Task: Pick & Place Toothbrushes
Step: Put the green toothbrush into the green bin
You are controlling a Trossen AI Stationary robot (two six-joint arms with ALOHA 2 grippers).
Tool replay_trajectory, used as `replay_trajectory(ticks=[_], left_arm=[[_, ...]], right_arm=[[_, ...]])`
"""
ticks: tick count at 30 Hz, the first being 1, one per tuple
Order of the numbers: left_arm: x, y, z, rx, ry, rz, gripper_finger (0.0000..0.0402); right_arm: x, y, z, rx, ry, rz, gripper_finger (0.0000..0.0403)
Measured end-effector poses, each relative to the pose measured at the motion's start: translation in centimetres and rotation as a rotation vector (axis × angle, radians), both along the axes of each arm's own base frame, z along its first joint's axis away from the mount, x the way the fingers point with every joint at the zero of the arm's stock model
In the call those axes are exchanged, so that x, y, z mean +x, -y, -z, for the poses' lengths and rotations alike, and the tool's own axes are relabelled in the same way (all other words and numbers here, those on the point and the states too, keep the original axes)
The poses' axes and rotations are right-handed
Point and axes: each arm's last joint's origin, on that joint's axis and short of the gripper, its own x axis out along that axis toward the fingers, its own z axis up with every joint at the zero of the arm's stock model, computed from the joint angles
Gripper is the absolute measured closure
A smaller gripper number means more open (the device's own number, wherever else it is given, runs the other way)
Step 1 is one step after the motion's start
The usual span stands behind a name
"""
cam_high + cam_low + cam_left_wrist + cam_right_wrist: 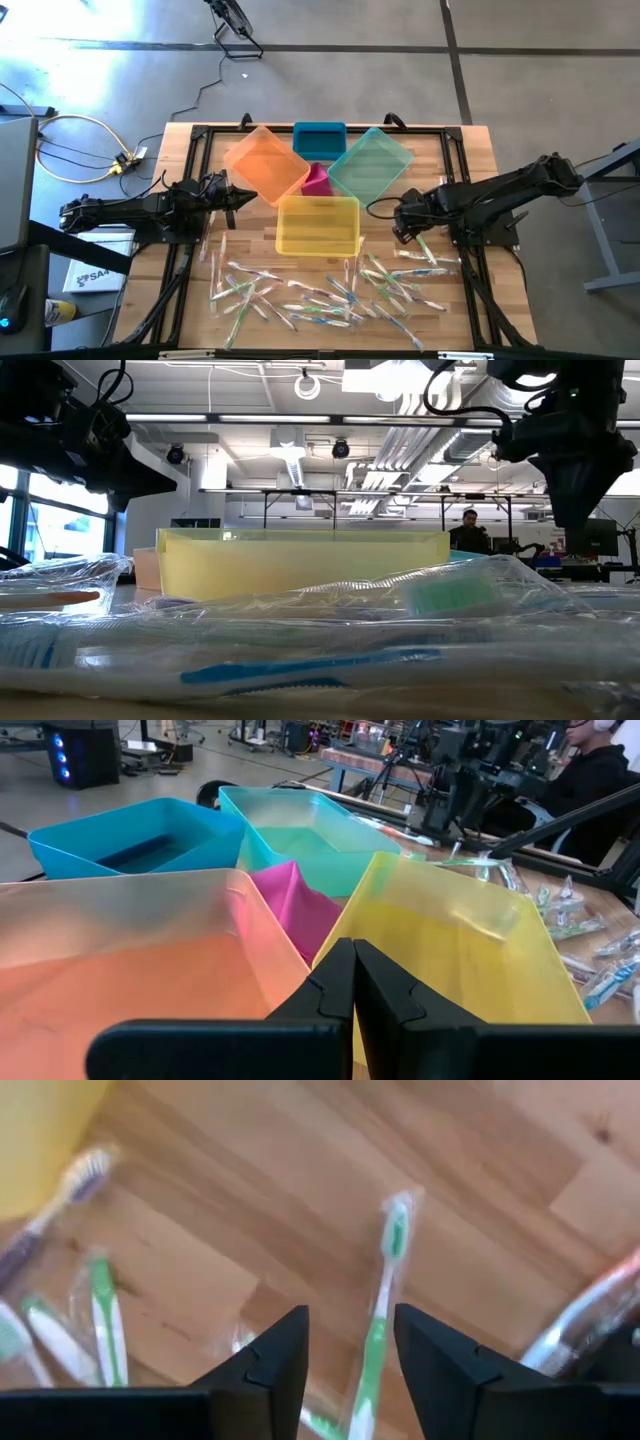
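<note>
Right gripper (350, 1355), jaws parted and empty, hangs over a green toothbrush (383, 1305); I should straddle its handle squarely, probably lower, before closing.

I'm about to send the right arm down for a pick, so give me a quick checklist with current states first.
1. Right gripper open: ok, the jaws stand apart.
2. Target lined up: ok, a green toothbrush in its wrapper lies on the bare wood, running into the gap between the fingers.
3. Target free of neighbours: no; another wrapped brush lies against its handle.
4. Right gripper empty: ok, nothing shows between the fingers.
5. Left gripper out of the way: ok, shut and waiting beside the orange bin, away from the pile.
6. Yellow bin ready: cannot tell what it holds.
</note>
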Motion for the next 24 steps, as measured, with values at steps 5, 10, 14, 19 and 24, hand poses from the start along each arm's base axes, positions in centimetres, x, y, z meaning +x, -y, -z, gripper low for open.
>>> replay_trajectory(ticks=[5,10,14,19,24], left_arm=[[0.0,0.0,0.0,0.000,0.000,0.000,0.0402],[0.0,0.0,0.0,0.000,0.000,0.000,0.0402],[0.0,0.0,0.0,0.000,0.000,0.000,0.0402],[0.0,0.0,0.0,0.000,0.000,0.000,0.0402],[0.0,0.0,0.0,0.006,-0.002,0.001,0.0402]], right_arm=[[-0.1,-0.1,0.5,0.050,-0.011,-0.004,0.0271],[-0.9,-0.1,1.9,0.066,-0.061,0.012,0.0271],[-1.6,0.0,3.3,0.076,-0.098,0.046,0.0271],[-1.9,-0.1,4.6,0.150,-0.101,0.042,0.0271],[-2.1,-0.1,5.5,0.161,-0.089,0.040,0.0271]])
